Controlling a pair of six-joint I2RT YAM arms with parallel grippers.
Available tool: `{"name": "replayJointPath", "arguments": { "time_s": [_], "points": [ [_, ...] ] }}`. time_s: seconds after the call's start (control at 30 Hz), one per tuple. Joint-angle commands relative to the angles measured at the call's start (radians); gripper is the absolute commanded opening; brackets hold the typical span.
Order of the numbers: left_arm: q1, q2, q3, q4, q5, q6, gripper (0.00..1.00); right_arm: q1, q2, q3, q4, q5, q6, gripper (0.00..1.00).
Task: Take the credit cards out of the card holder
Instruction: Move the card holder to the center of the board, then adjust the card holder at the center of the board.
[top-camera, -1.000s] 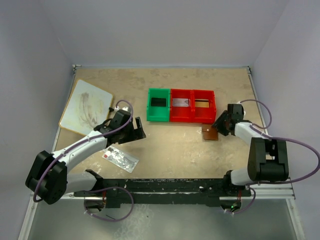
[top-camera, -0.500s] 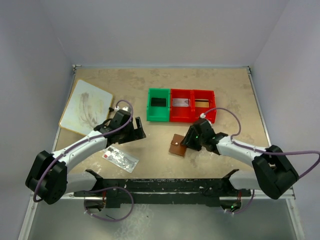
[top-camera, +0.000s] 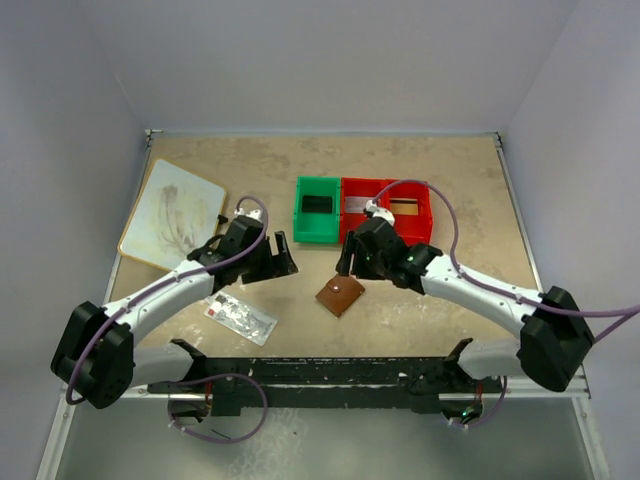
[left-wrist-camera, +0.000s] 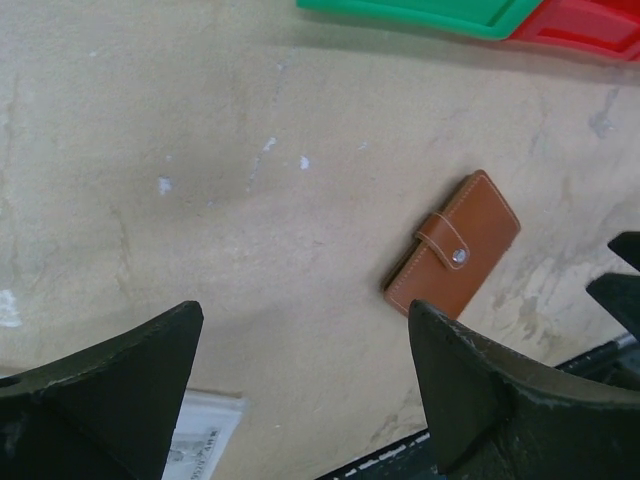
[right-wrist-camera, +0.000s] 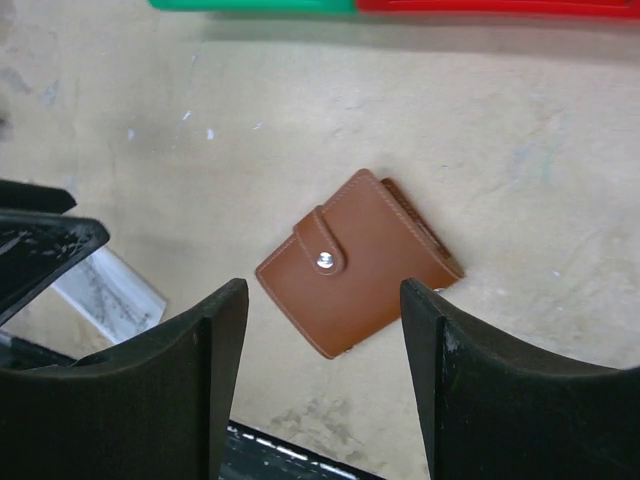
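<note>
The card holder (top-camera: 340, 295) is a brown leather wallet lying flat on the table near the middle, folded shut with its snap tab fastened. It also shows in the left wrist view (left-wrist-camera: 455, 257) and the right wrist view (right-wrist-camera: 355, 265). The credit cards are hidden. My right gripper (top-camera: 350, 262) hovers just behind and above the wallet, jaws open and apart from it (right-wrist-camera: 322, 300). My left gripper (top-camera: 280, 258) stands open to the wallet's left, nothing between its fingers (left-wrist-camera: 305, 320).
A green bin (top-camera: 317, 210) and a red double bin (top-camera: 400, 225) sit in a row behind the wallet. A clear-white packet (top-camera: 240, 317) lies at the front left under the left arm. A pale board (top-camera: 175, 212) rests at the far left.
My right arm swung left from the table's right side to the middle, bringing the wallet along. Its jaws widened and the wallet now lies free on the table. The left arm barely moved.
</note>
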Motion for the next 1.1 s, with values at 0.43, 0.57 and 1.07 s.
{"name": "replayJointPath", "arguments": {
  "time_s": [0.43,0.57,1.07],
  "points": [
    [-0.291,0.115,-0.064,0.283,0.199,-0.180,0.78,-0.206,0.144,-0.021,0.120,-0.287,-0.257,0.66],
    [-0.321,0.198,-0.035,0.319,0.206,-0.179,0.76,-0.206,0.202,-0.031,0.140,-0.329,-0.268,0.64],
    [-0.325,0.312,0.030,0.392,0.070,-0.191,0.46,-0.113,0.051,-0.339,0.398,-0.468,0.058,0.56]
  ]
}}
